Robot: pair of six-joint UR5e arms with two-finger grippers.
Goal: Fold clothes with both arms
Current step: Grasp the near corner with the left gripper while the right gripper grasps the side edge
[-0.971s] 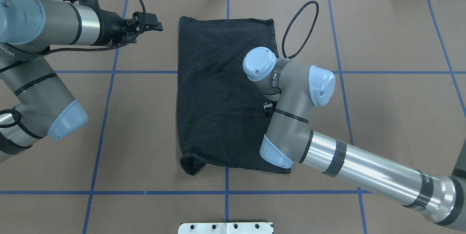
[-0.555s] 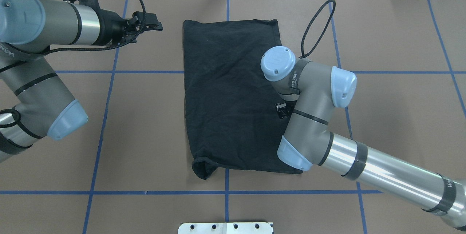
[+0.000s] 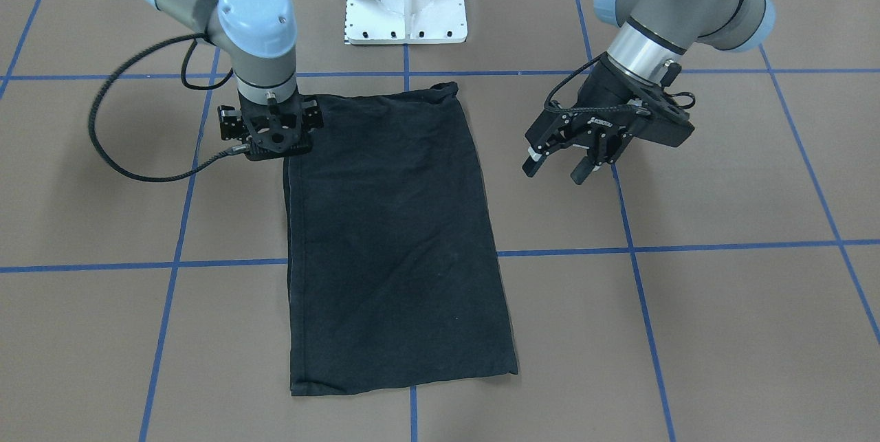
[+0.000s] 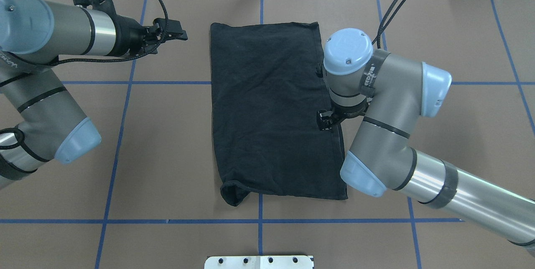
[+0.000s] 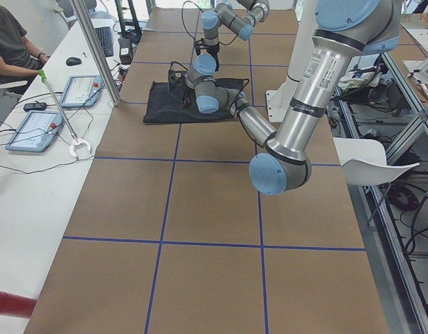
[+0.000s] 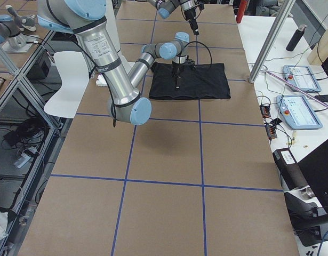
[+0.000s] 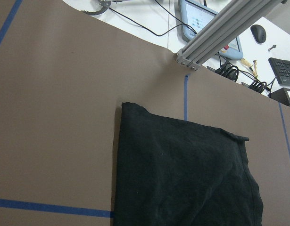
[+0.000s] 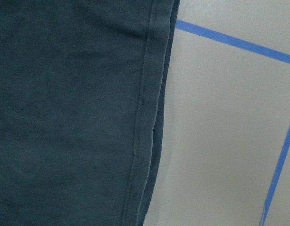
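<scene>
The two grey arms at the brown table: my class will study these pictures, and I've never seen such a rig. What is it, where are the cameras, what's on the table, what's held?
It is a robot: a grey metal left arm and right arm, each ending in a black two-finger gripper. One picture looks down from behind the robot, one faces it across the table, two look along the table from its ends, and two come from wrist cameras. On the brown table with blue tape lines lies one black cloth, roughly a rectangle. The left gripper hangs open beside the cloth, holding nothing. The right gripper points down at the cloth's long edge; it is open too, holding nothing.
</scene>
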